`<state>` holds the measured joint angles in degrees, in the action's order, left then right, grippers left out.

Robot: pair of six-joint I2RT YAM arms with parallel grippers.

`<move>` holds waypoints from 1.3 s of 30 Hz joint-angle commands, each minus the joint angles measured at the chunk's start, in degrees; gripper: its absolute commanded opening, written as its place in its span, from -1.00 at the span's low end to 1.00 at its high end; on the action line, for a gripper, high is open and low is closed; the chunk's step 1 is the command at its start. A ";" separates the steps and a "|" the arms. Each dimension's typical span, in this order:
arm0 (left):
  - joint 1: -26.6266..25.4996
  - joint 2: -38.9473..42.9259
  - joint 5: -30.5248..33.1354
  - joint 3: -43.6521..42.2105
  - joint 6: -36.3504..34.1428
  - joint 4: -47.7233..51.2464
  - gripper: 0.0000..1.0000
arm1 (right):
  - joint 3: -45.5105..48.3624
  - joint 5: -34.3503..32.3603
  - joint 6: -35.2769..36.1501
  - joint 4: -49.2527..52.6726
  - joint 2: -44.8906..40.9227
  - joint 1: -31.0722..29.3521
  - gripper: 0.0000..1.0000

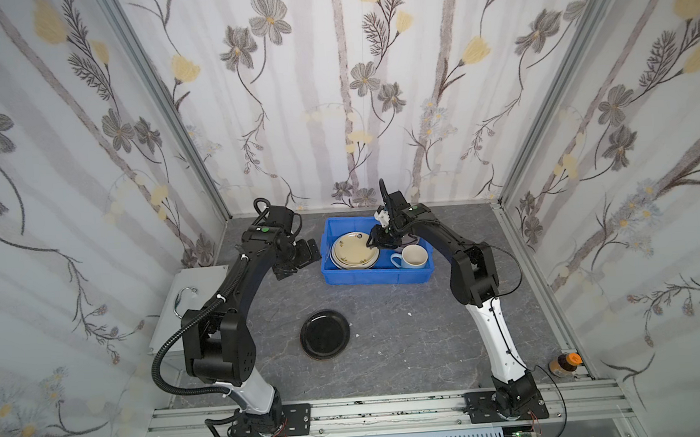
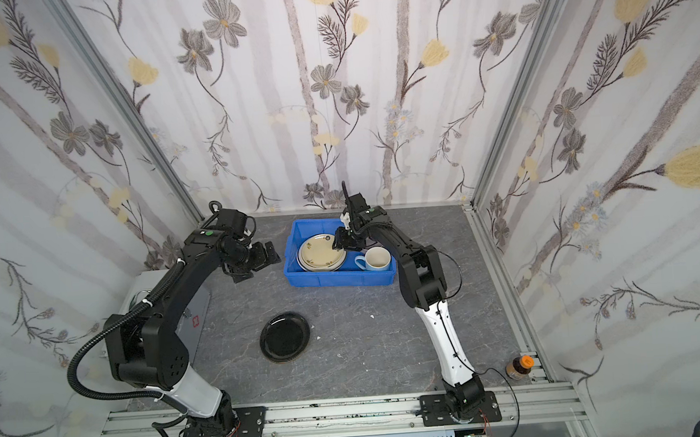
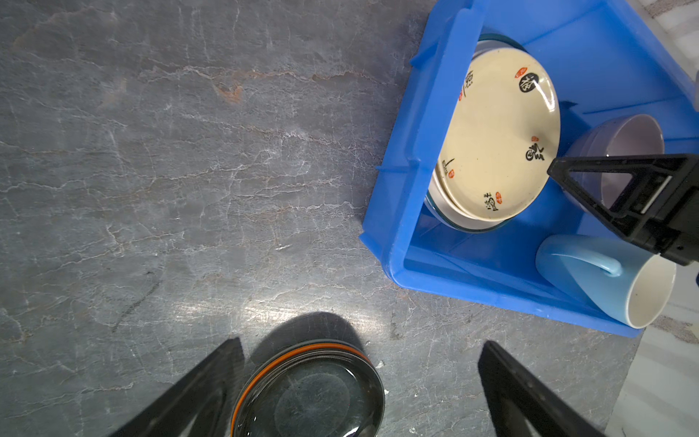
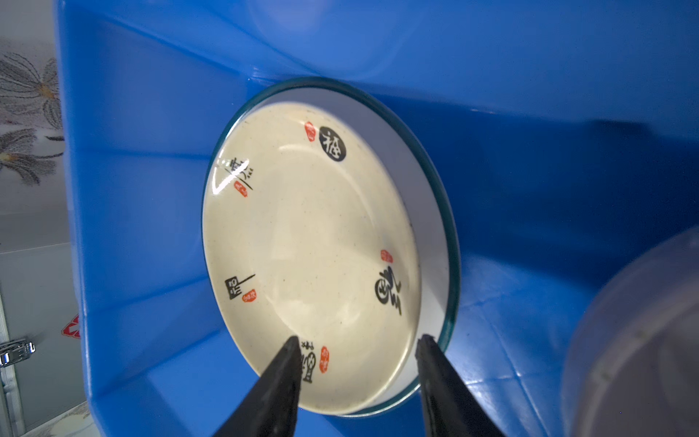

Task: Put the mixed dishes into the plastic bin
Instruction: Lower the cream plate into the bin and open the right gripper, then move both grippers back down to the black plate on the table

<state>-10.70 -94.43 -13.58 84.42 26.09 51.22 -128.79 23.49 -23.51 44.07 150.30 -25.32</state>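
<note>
The plastic bin (image 1: 374, 273) is a bright blue tub at the back of the grey table. In it a cream plate (image 4: 314, 242) lies on a white plate with a dark rim (image 4: 435, 212). A pale-blue mug (image 1: 413, 257) and a lilac bowl (image 3: 620, 140) stand beside them. My right gripper (image 4: 359, 338) hangs over the cream plate's right edge. It is open: one finger is above the plate and one is past its rim. A black plate (image 1: 324, 334) lies on the table in front of the bin. My left gripper (image 1: 296, 259) is wide open and empty, left of the bin.
A silver metal case with a handle (image 1: 186, 288) lies at the left edge, partly under the left arm. A brown bottle with an orange cap (image 1: 563, 364) stands at the front right corner. Wallpapered walls close in three sides, and an aluminium rail (image 1: 393, 408) runs along the front.
</note>
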 commanded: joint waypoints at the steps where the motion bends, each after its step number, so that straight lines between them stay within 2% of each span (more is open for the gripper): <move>1: 0.09 -0.06 -0.30 0.56 -0.67 0.23 1.00 | -0.47 -1.35 0.75 -0.33 -0.97 -0.42 0.01; 11: 0.17 -0.99 -0.21 1.08 -1.59 0.79 1.00 | -0.50 1.23 0.09 -1.78 -0.11 -1.70 0.01; 21: 0.15 1.09 -0.04 -0.75 -1.06 0.42 1.00 | -0.40 -2.40 2.09 1.61 -3.36 -1.10 0.06; 27: 0.07 6.13 1.00 -10.13 1.37 -1.64 1.00 | 3.44 -7.06 5.28 3.85 -10.94 -2.09 -0.05; 31: -0.49 12.49 1.18 -19.76 4.76 -3.50 0.78 | 11.01 -7.42 6.37 2.64 -18.45 -4.62 -0.20; 35: -3.06 20.06 2.42 -29.11 9.81 -4.88 0.52 | 20.89 -7.15 6.72 -0.24 -25.63 -8.99 -0.23; 39: -6.49 27.21 5.14 -36.53 15.42 -4.99 0.40 | 30.39 -5.53 5.48 -3.57 -30.71 -13.34 -0.29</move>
<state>-15.97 -70.17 -11.53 50.76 35.66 47.20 -102.32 16.95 -17.89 44.62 121.86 -36.97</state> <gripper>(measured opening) 0.718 0.355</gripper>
